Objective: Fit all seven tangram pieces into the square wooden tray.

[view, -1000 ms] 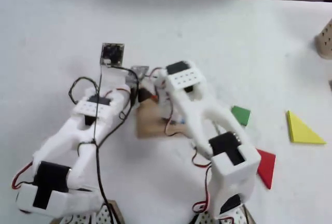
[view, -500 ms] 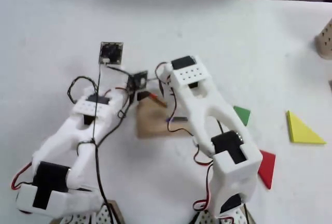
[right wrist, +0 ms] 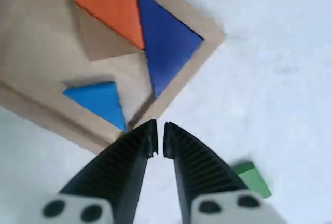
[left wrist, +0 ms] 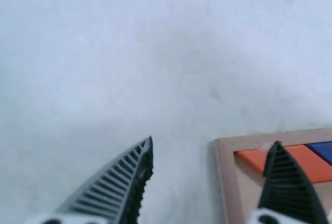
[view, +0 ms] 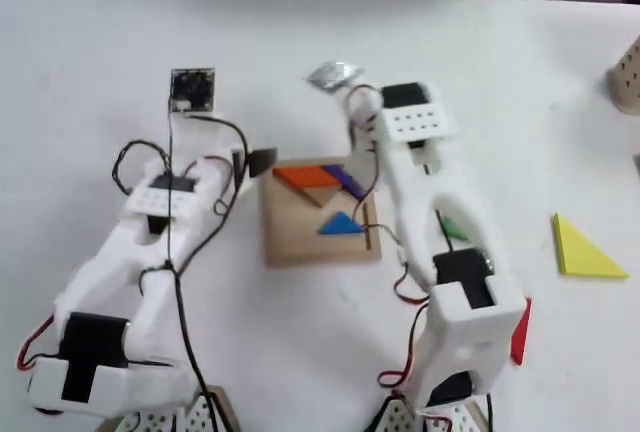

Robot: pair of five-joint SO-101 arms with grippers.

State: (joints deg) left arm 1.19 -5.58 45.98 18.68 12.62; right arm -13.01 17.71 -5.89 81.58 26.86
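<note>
The square wooden tray (view: pixel 300 242) lies mid-table between the two arms. It holds an orange piece (view: pixel 308 176), a dark blue triangle (view: pixel 346 181) and a small light blue triangle (view: pixel 340 223). My left gripper (left wrist: pixel 211 149) is open and empty at the tray's far left corner (left wrist: pixel 223 172), one finger over the orange piece (left wrist: pixel 306 163). My right gripper (right wrist: pixel 160 140) is shut on nothing, its tips just off the tray's rim (right wrist: pixel 210 40) near the light blue triangle (right wrist: pixel 98 102). A green piece (right wrist: pixel 249 177) lies beside it on the table.
A yellow triangle (view: pixel 583 249) lies at the right. A red piece (view: pixel 519 330) pokes out from behind the right arm's base, and the green piece (view: pixel 456 227) shows beside that arm. A pale pegged block (view: pixel 627 77) stands at the right edge.
The right arm has swung right and back off the tray, uncovering the orange, dark blue and light blue pieces. The left arm has shifted slightly left.
</note>
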